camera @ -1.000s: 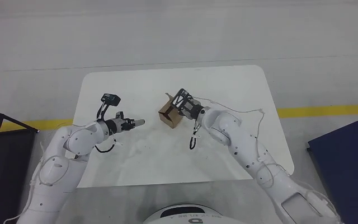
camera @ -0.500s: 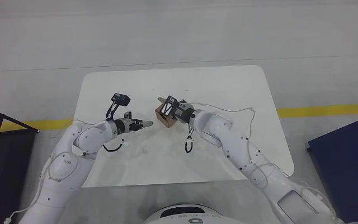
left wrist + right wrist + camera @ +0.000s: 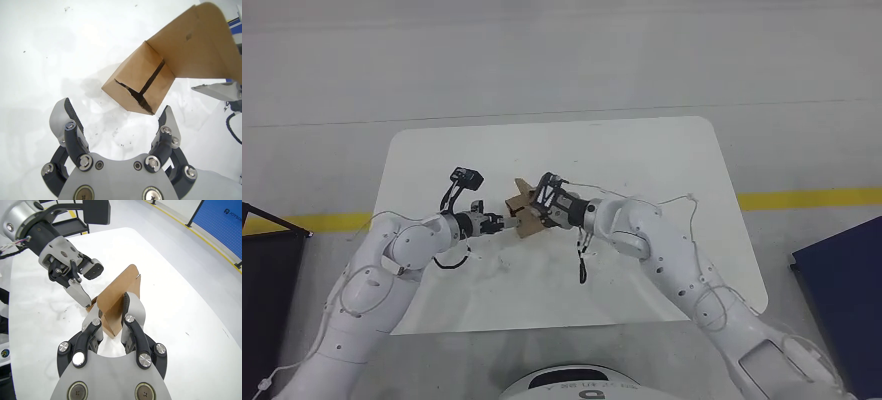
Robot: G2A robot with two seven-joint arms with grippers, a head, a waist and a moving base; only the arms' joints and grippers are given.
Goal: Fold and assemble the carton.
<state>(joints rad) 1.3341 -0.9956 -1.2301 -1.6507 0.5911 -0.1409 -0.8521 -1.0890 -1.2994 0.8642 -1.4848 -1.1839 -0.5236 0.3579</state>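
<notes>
A small brown carton (image 3: 523, 207) is tilted just above the white table (image 3: 662, 170), one long flap (image 3: 191, 45) sticking up. My right gripper (image 3: 111, 306) is closing on the carton (image 3: 115, 298), one finger on each side of a folded wall. My left gripper (image 3: 116, 108) is open right in front of the carton's slit end (image 3: 140, 85). From the right wrist view, one of the left gripper's (image 3: 92, 287) fingertips (image 3: 87, 304) sits at the carton's lower corner. In the top view the two grippers (image 3: 504, 224) (image 3: 542, 205) meet at the carton.
A black cable loop (image 3: 583, 262) hangs from the right arm over the table. A dark rack (image 3: 262, 225) stands off the table's left side and a blue panel (image 3: 842, 270) off its right. Bare tabletop lies all around the carton.
The right gripper carried the carton leftward and tilted it. The left gripper moved right up to the carton's end.
</notes>
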